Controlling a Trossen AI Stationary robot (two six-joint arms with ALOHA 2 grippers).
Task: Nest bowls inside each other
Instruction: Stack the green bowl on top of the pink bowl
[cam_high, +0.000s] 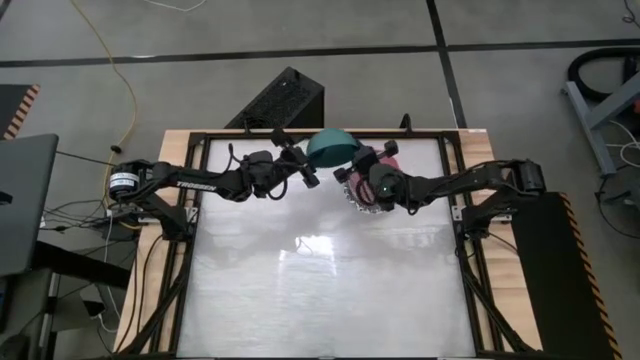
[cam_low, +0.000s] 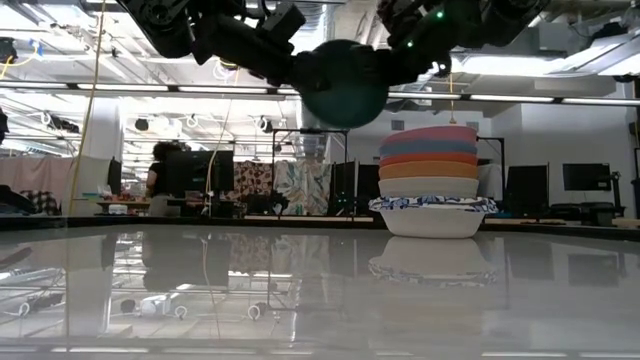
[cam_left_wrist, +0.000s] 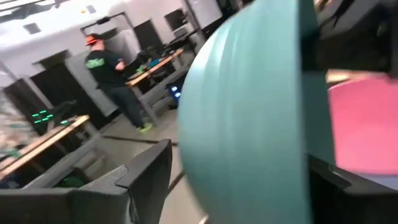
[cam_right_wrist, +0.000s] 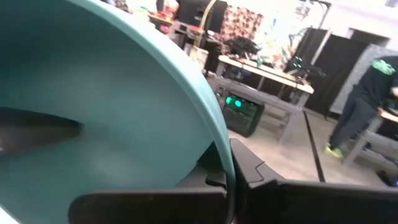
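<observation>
A green bowl (cam_high: 332, 148) (cam_low: 343, 82) hangs in the air over the far middle of the table, tipped on its side, between my two grippers. My right gripper (cam_high: 355, 168) (cam_right_wrist: 217, 180) is shut on its rim. My left gripper (cam_high: 308, 172) is open, one finger (cam_left_wrist: 93, 196) on each side of the bowl's outer wall (cam_left_wrist: 249, 112). To the right stands a stack of nested bowls (cam_low: 432, 180): a white one with a blue patterned rim (cam_low: 432, 206) rests on the table, and cream, orange, red, blue and pink (cam_low: 430, 133) ones sit in it. My left gripper is open around the green bowl; I cannot tell whether a finger still touches it. My right gripper grips the bowl's rim (cam_right_wrist: 219, 155) with one finger inside the hollow (cam_right_wrist: 37, 127) and one outside (cam_right_wrist: 267, 180). It comes level from the table's right. The bowl is lifted clear and tipped on its side.
The stack lies partly under my right arm (cam_high: 450, 185). A black box (cam_high: 285, 100) stands beyond the table's far edge. The shiny table top (cam_high: 330, 290) stretches toward the near edge. A person (cam_left_wrist: 112, 81) stands in the room behind.
</observation>
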